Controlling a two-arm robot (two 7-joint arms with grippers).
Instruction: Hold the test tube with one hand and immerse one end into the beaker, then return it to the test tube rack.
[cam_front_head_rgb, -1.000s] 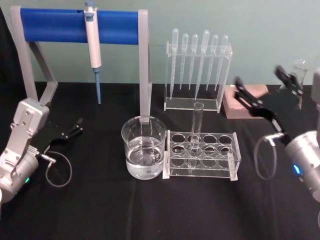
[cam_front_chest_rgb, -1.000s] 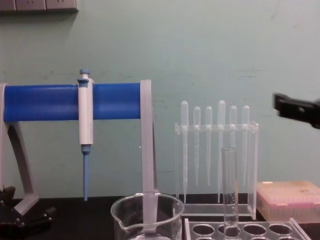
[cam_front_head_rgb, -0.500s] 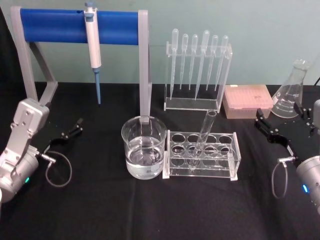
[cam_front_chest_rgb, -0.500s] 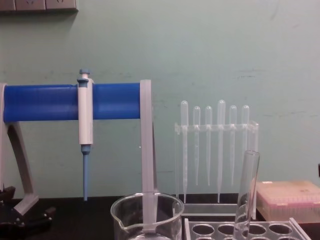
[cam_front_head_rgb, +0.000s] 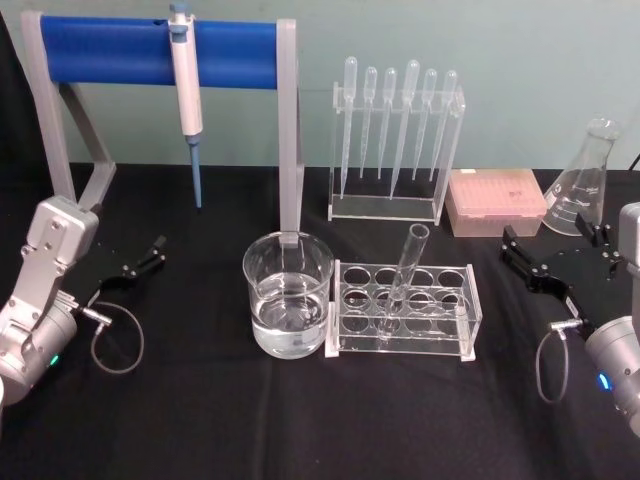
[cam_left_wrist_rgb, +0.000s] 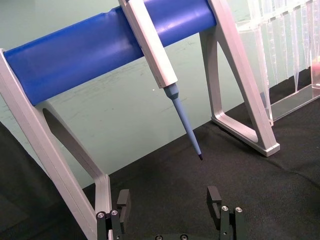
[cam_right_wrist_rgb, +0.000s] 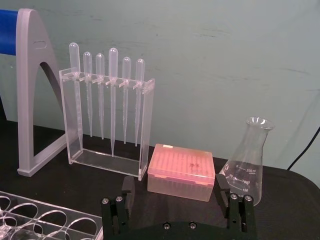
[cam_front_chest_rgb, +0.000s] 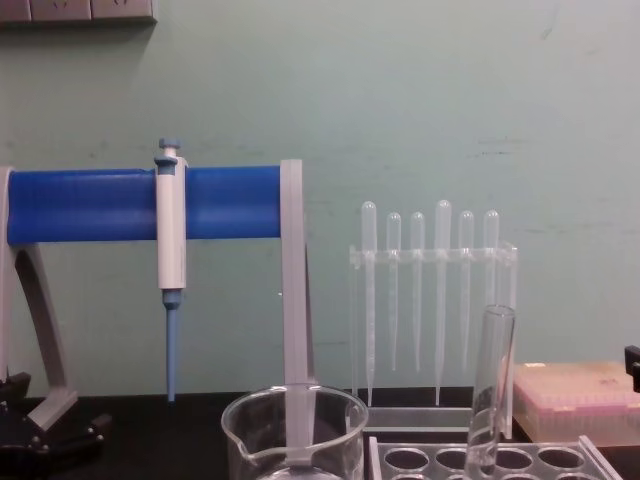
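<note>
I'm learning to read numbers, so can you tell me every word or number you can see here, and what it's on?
"250 ml": printed on the glass flask.
"200" and "150": lower marks on that flask's scale, faint, so my reading is unsure.
Dark marks on the lid of the pink box: too blurred to read.
I can read nothing on the beaker, the test tube or the pipette.

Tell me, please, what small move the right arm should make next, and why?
Probably nothing beyond settling at rest: the test tube leans in the rack, beside the beaker, and the right gripper is open, apart from it. The left gripper is parked, open.
</note>
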